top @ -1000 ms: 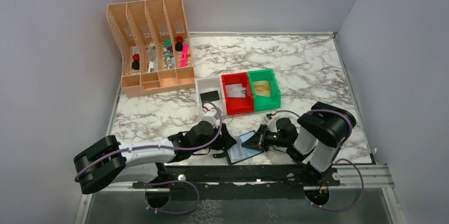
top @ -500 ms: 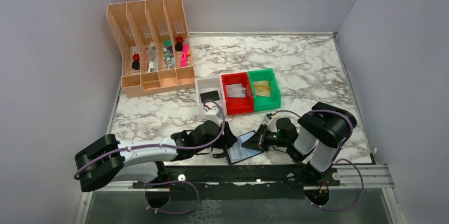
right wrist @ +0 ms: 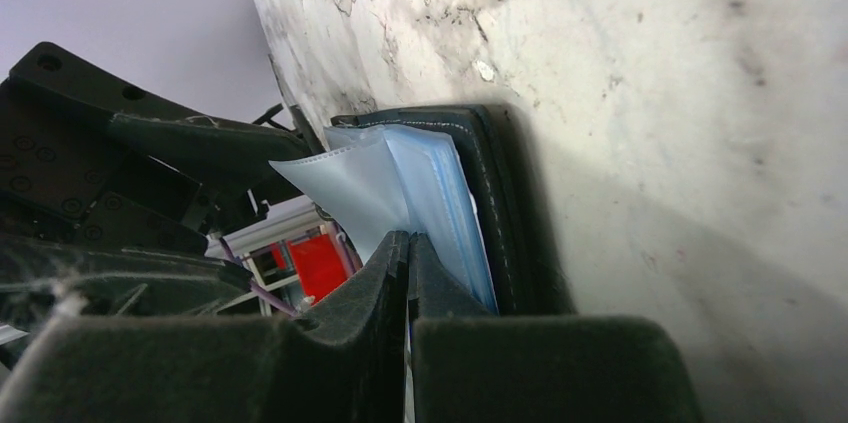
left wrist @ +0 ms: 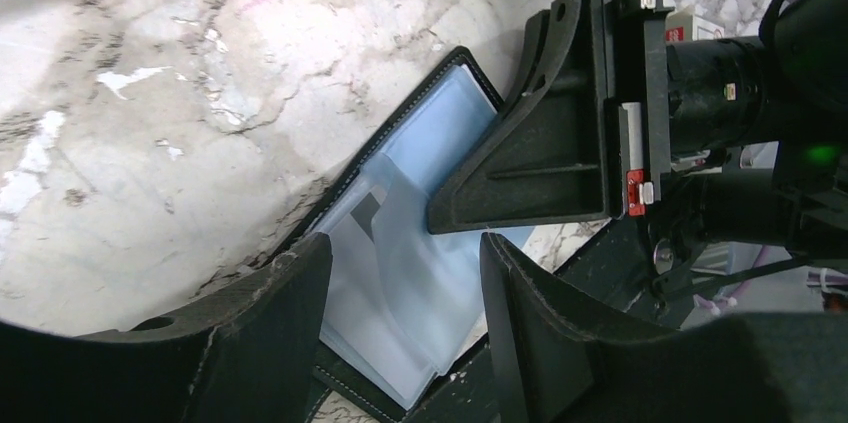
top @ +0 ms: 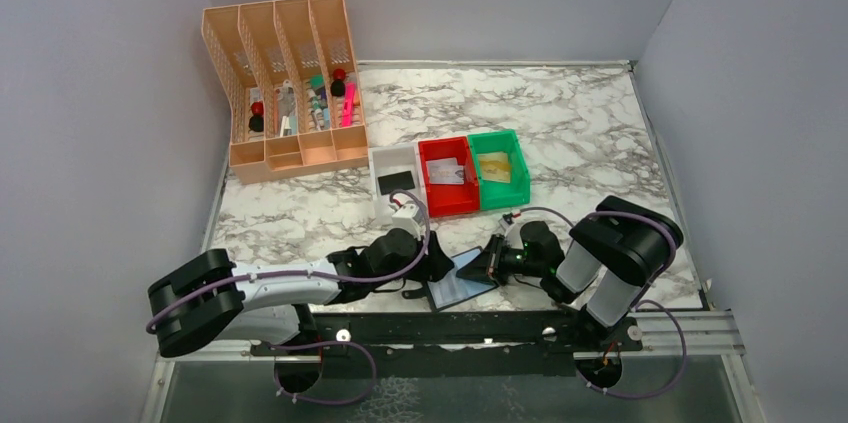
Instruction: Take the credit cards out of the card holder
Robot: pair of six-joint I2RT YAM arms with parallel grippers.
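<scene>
Marble-patterned laminate covers the table point(top: 560, 113), the largest thing in view. A peach plastic desk organiser point(top: 285, 93) stands at its far left corner with pens and small items in its slots. Right of that, near the middle, a white bin point(top: 377, 165), a red bin point(top: 447, 205) and a green bin point(top: 505, 198) sit side by side, touching.

The card holder point(top: 460, 278) lies open at the near edge of the table, between the two arms, its black-edged cover flat and its pale blue see-through pockets fanned upward. The left gripper point(left wrist: 405, 263) hovers at the holder's left side with its jaws spread, one finger on each side of the pocket leaves. The right gripper point(right wrist: 408, 243) comes in low from the right, jaws pressed together on a thin pocket leaf.

A black card point(top: 397, 181) lies in the white bin, a pale printed card point(top: 447, 173) in the red, a yellowish card point(top: 497, 169) in the green. A small dark patch shows through one pocket; it may be a card, but the wrist view is too unclear to tell.
</scene>
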